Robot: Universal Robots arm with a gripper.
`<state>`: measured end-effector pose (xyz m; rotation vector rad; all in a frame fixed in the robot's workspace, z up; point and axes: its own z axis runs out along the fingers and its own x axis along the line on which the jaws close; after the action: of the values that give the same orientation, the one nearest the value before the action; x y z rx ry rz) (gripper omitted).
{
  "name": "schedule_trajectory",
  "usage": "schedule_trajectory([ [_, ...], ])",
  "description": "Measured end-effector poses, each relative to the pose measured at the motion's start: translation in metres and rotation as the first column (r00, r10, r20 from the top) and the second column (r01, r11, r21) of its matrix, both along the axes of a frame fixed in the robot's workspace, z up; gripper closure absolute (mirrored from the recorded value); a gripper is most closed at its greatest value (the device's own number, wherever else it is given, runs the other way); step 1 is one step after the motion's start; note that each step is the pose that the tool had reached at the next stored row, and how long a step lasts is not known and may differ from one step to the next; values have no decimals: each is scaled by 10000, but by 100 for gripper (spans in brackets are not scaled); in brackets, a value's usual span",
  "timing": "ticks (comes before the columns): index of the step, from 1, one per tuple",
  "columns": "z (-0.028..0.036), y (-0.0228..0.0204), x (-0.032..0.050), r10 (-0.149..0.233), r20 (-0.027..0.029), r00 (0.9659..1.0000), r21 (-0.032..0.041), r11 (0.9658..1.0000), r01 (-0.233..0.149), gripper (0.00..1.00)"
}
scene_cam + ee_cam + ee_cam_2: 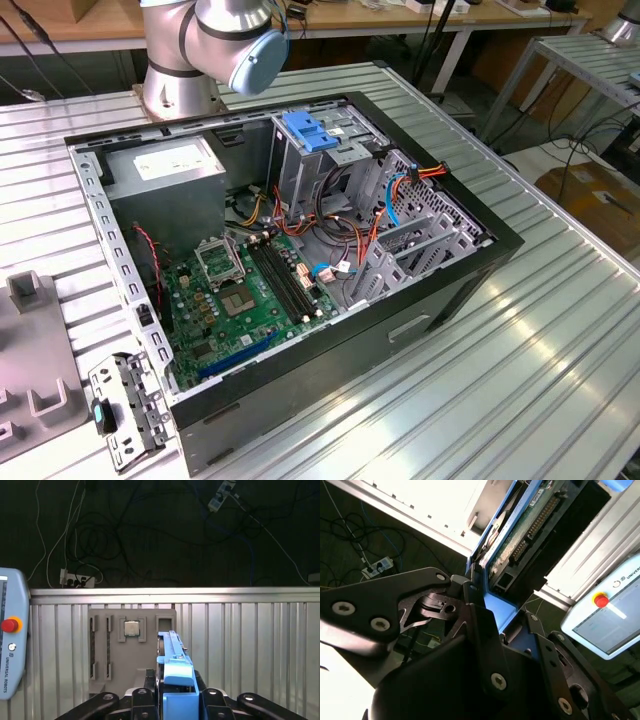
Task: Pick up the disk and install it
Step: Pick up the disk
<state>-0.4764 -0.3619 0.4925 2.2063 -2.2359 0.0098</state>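
Observation:
The disk (pixel 172 656) stands edge-on in the first wrist view, its blue plastic side rail facing the camera, high above a ribbed metal table. My gripper (pixel 175 702) is opening around it, black fingers (pixel 142 700) on both sides. In the second wrist view the disk (pixel 530 525) shows its green circuit-board underside and connector row, with the blue rail (pixel 492 607) in my gripper (pixel 487 622). The exterior view shows the open computer case (pixel 450 290) with its grey drive cage (pixel 335 150) and blue latch (pixel 310 135).
Inside the case lie a grey power-supply box (pixel 165 165), a green motherboard (pixel 250 290) and loose cables (pixel 385 205). A grey fixture plate (pixel 132 650) holding a chip lies on the table below the disk. A teach pendant (pixel 10 635) sits beside it. The arm's base (pixel 200 50) stands behind the case.

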Motion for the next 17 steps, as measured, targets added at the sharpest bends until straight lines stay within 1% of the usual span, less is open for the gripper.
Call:
schedule_trajectory([
  [6,0,0,3,1,1,10000,2,10000,-1,63],
  [9,0,0,44,0,0,10000,2,10000,0,63],
  [17,0,0,113,0,0,10000,2,10000,0,63],
])
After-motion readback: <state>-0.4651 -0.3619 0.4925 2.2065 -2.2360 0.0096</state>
